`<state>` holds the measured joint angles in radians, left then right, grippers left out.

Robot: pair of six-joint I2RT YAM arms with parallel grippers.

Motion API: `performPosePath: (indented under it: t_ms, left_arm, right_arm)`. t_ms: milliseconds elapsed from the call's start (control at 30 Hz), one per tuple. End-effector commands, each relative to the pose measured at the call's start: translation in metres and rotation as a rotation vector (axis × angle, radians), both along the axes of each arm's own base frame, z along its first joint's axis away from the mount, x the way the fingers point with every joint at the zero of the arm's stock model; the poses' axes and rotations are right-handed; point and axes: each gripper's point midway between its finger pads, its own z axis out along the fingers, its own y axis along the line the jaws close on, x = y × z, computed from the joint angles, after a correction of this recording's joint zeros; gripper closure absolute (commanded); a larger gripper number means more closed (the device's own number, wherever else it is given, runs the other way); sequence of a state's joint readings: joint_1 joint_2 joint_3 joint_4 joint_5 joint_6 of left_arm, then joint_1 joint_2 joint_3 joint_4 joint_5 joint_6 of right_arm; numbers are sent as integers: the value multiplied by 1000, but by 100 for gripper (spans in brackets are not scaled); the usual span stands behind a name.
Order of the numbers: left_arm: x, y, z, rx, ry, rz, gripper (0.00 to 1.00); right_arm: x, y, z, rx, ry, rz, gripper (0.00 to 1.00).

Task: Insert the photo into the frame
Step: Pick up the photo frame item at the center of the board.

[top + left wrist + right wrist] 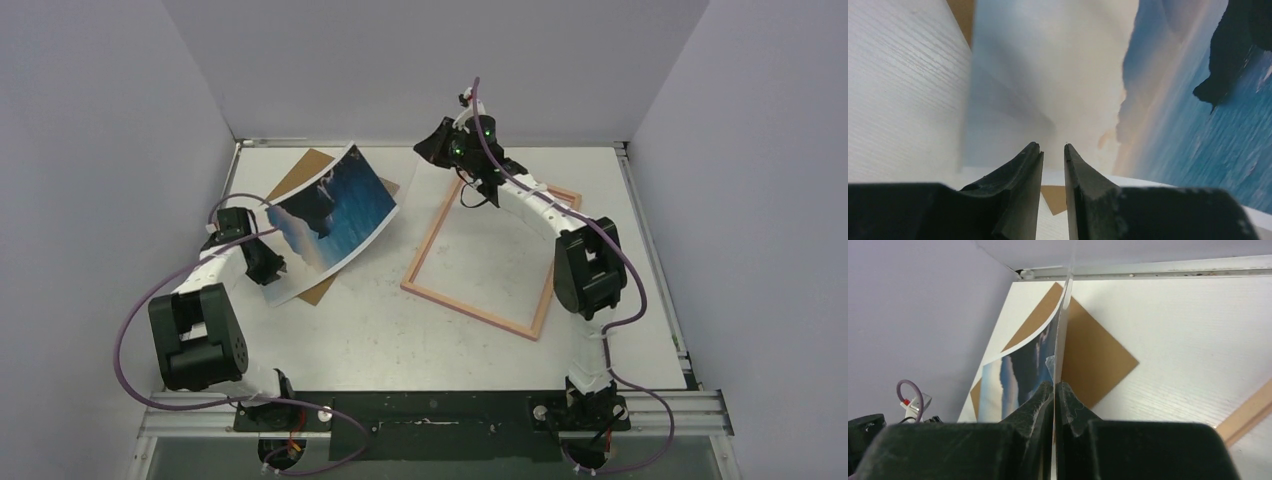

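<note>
The photo (335,212), sea and dark cliffs with a white border, hangs curled above the table at back left. In the right wrist view a clear sheet's edge (1060,340) runs straight between the fingers of my right gripper (1054,385), which is shut on it; from above that gripper (425,152) is near the back wall. My left gripper (268,272) is at the photo's near left edge. Its jaws (1053,146) stand slightly apart with nothing between them, and the print (1178,125) fills the view beyond. The frame (470,311) lies flat at centre right, its rail (1248,412) showing light wood.
A brown backing panel (310,165) lies on the table under the photo; it also shows behind the sheet (1093,360) and through the left fingers' gap (1055,197). Grey walls enclose the table on three sides. A metal rail (1168,272) runs along the back edge.
</note>
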<state>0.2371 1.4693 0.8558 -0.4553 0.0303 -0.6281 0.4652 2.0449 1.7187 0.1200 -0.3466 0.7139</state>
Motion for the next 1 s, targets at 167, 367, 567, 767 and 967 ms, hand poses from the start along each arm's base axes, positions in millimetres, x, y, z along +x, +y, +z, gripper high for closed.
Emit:
performPosePath:
  t_ms: [167,367,567,767,967]
  left_arm:
    - [-13,9,-36,-16,166,91,79]
    - [-17,8,-38,-21,188,92,79]
    - [3,0,-22,-62,130,12,77]
    - [53,-9,26,-134,23,-87,59]
    - [125,-28,95,-178,-181,-278,26]
  right_arm:
    - [-6,-62,99,-48,-184,-134,100]
    - [-10,-101,149,-24,-266,-173,100]
    - [-29,-112,180,-33,-312,-146,100]
    - [-58,-130,215,-57,-375,-164,100]
    - [-98,-131,249,-74,-447,-82,100]
